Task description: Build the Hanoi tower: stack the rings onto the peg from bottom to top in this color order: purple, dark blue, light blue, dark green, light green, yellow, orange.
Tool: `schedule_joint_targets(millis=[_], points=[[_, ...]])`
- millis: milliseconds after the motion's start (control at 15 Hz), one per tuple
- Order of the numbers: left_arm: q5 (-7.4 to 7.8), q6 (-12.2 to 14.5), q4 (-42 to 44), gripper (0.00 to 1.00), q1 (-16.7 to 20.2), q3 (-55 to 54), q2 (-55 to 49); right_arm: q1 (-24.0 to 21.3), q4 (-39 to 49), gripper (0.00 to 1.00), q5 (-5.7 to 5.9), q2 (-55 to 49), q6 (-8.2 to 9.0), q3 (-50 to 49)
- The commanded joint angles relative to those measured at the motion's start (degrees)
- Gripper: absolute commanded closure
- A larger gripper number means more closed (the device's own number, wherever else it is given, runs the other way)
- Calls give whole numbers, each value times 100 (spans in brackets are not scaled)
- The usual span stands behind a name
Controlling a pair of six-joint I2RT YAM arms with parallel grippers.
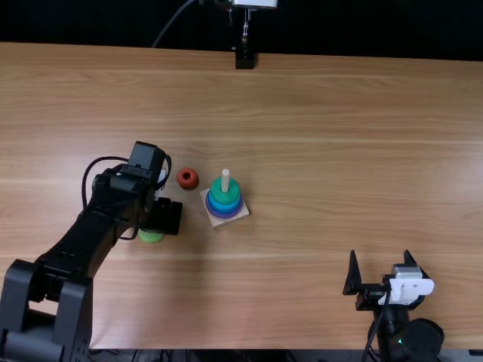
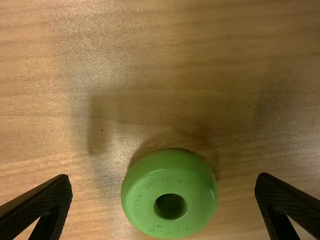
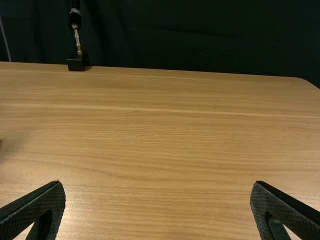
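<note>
The left gripper (image 1: 167, 216) was over the table (image 1: 324, 151), left of the stack, its fingers (image 2: 44, 206) spread wide. Seen from its wrist, the light green ring (image 2: 180, 179) lay flat, hole up, between the lines of the two fingers and apart from both. The arm covered part of that ring from above, so how high the fingertips stood over it was hard to judge.

The wooden base (image 1: 242, 213) stood to the right of the left gripper, its peg (image 1: 225, 179) upright. On it, from the bottom, sat the purple ring (image 1: 227, 219), the dark blue ring (image 1: 224, 210), the light blue ring (image 1: 224, 204) and the dark green ring (image 1: 217, 191), with the peg's tip rising above them. The orange ring (image 1: 187, 179) lay on the table near the base, on its left side.

The right gripper (image 1: 380, 259) was well apart from the stack, near the table's near edge, its fingers (image 3: 289, 210) also spread, with nothing between them.
</note>
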Motion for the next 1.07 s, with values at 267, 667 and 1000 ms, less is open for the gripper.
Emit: schedule_joint_targets(millis=[267, 667, 1000], points=[[-7, 59, 15, 0, -33, -403, 95, -67, -457, 0, -59, -73, 0, -335], [14, 238, 121, 28, -24, -438, 87, -75, -457, 0, -59, -73, 0, -326], [77, 206, 1418, 100, -6, -798, 52, -67, -457, 0, -59, -73, 0, -335]])
